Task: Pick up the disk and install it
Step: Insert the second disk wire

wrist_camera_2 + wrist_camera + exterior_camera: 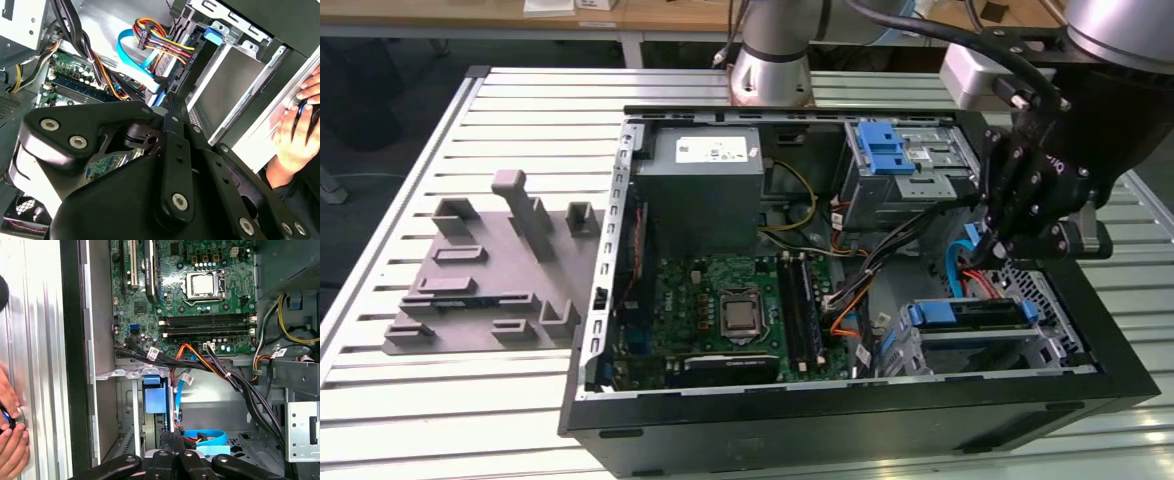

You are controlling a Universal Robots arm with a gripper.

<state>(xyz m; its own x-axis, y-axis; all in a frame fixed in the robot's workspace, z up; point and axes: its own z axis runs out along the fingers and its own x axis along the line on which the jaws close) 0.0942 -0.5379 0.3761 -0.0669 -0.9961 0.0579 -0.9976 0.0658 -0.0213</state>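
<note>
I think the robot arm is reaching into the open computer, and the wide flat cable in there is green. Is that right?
Not quite. The wide flat cable is blue, not green, as the second wrist view shows. The rest holds: the robot arm does reach into the open computer.

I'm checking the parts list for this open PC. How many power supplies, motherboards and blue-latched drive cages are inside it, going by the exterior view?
Power supply: 1
Motherboard: 1
Blue-latched drive cages: 2
Total: 4
</note>
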